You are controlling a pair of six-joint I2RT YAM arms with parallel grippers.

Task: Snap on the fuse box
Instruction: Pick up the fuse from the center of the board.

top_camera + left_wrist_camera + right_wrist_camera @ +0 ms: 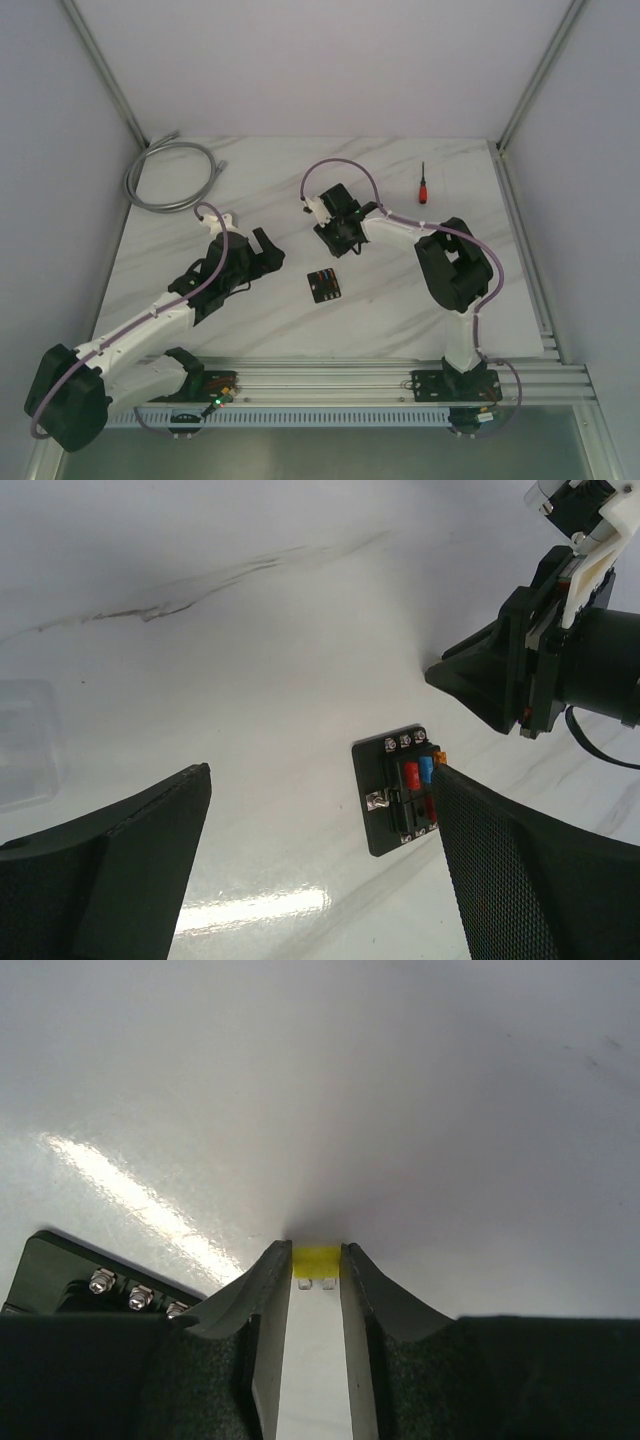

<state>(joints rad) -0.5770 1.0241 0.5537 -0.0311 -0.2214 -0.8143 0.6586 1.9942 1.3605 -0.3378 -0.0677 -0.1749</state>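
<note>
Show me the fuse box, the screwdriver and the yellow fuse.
fuse box (323,284), top view, middle of its face.
screwdriver (422,188), top view, red handle.
yellow fuse (316,1258), right wrist view, its yellow body.

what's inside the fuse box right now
A red fuse, a blue fuse and an orange fuse sit in the fuse box. A finger of the left gripper hides one edge.

I am working in a robotics lab test cell. I am looking down on a white marble-patterned tabletop (250,190), and it is sitting boxed in by plain white walls (320,60) and aluminium corner posts (105,72), with an aluminium extrusion rail (330,378) running along the near edge and a grey cable (131,180) lying coiled in one corner.
</note>
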